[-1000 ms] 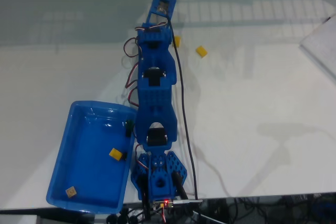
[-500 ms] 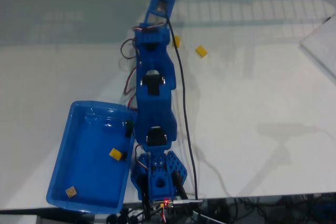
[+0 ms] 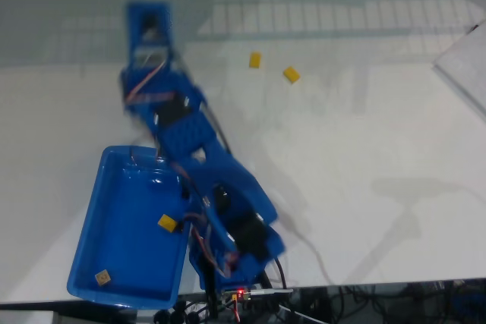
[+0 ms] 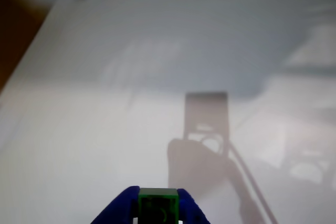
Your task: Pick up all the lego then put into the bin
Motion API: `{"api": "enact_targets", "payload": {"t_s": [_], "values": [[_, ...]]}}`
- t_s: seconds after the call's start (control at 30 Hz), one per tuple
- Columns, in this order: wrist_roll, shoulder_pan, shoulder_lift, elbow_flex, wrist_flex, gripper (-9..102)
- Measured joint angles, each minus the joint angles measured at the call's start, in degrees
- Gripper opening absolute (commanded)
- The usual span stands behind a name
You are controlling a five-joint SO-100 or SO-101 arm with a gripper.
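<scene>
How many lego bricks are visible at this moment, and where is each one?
5. Two yellow bricks lie on the table; a yellow one and a tan one lie in the bin; a green one sits in the gripper.

Fixed view: my arm [image 3: 199, 165] has swung from pointing straight up the picture to leaning toward the upper left, its image now blurred. My gripper [image 3: 146, 19] has left the spot beside the yellow brick [image 3: 255, 60] and now sits well to that brick's left. That brick, formerly touching the arm's edge, now shows apart from it on the desk [image 3: 364, 149]. My arm's middle now overlaps the bin's [image 3: 114, 263] upper right corner.
</scene>
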Motion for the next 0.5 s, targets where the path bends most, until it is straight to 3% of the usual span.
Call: {"api": "enact_targets", "payload": {"t_s": [0.33,0.5], "values": [[-2.2,-31.03,19.25,8.44,23.73,0],[-2.2,-37.88,20.65,8.44,31.11,5]]}}
